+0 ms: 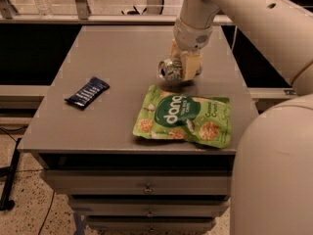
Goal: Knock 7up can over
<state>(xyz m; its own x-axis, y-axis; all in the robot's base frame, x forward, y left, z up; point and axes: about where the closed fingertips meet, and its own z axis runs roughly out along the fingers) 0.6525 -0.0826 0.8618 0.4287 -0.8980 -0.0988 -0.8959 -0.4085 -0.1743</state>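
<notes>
The 7up can point(169, 70) is tipped over on its side, with its silver top facing the camera's left. It is at the middle of the grey table point(122, 53), just behind the green snack bag. My gripper point(188, 65) comes down from the white arm above and is right against the can's right side, low over the table. The can's right part is hidden behind the gripper.
A flat green snack bag point(183, 120) lies in front of the can near the table's front edge. A dark blue wrapped bar point(87, 92) lies at the left. The robot's white body point(274, 170) fills the lower right. Drawers are below the tabletop.
</notes>
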